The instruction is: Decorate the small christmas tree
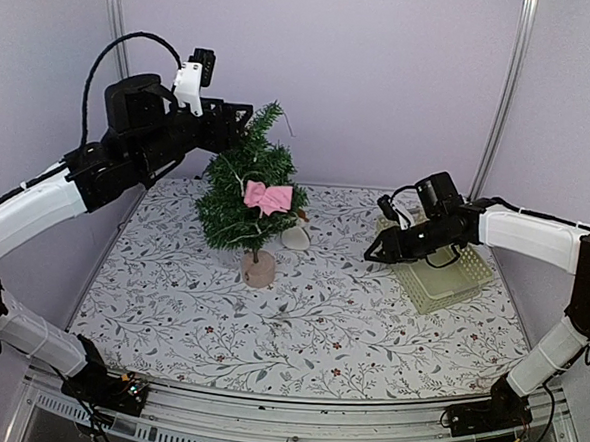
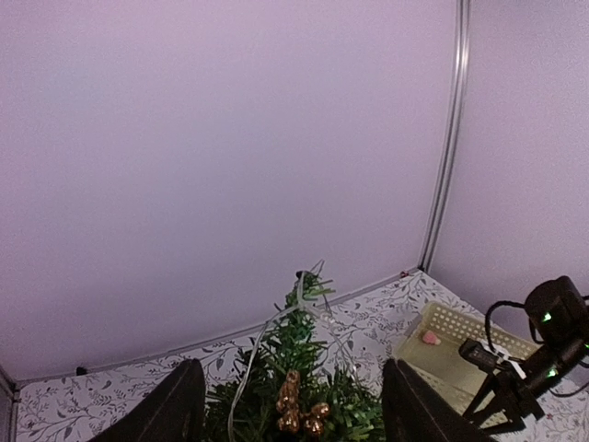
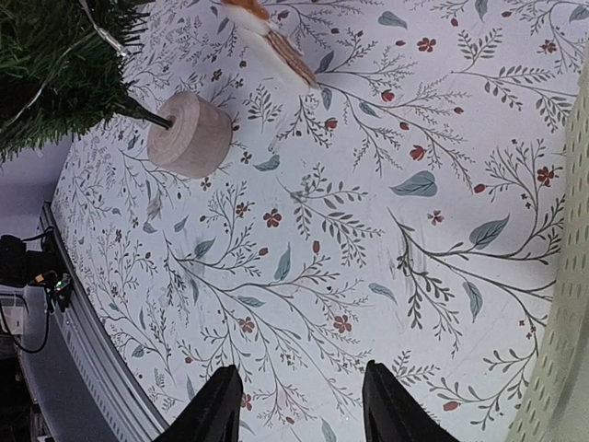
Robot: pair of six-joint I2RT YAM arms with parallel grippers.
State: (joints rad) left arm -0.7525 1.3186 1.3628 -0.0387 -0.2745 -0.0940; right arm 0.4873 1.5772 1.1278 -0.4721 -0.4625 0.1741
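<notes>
Both grippers stand with their jaws spread and carry nothing. The left gripper (image 2: pixel 293 387) points level at the crown of the small christmas tree (image 1: pixel 249 193), one finger on either side of the top branches and touching none that I can see. Between the fingers sits a cluster of gold beads (image 2: pixel 296 412), resting in the needles on its own. Judging by this, the gripper is held high and wide so the cluster lodges there without being dragged off. A pale cord (image 2: pixel 267 341) runs down through the branches, and lower on the tree's front a pink bow (image 1: pixel 267 196) is already hung.

The right gripper (image 3: pixel 299 387) hovers low above the table (image 1: pixel 319 323), just beside the basket (image 1: pixel 447 275) at the right. It is well apart from the tree, probably kept near the supply and out of the left arm's way. One small pink piece (image 2: pixel 430 338) lies in the basket, likely the next ornament.

The tree stands upright on its round base (image 1: pixel 258 269) toward the back left of the table. A white and orange object (image 1: pixel 296 236) lies on the table just behind it; what it is I cannot tell.
</notes>
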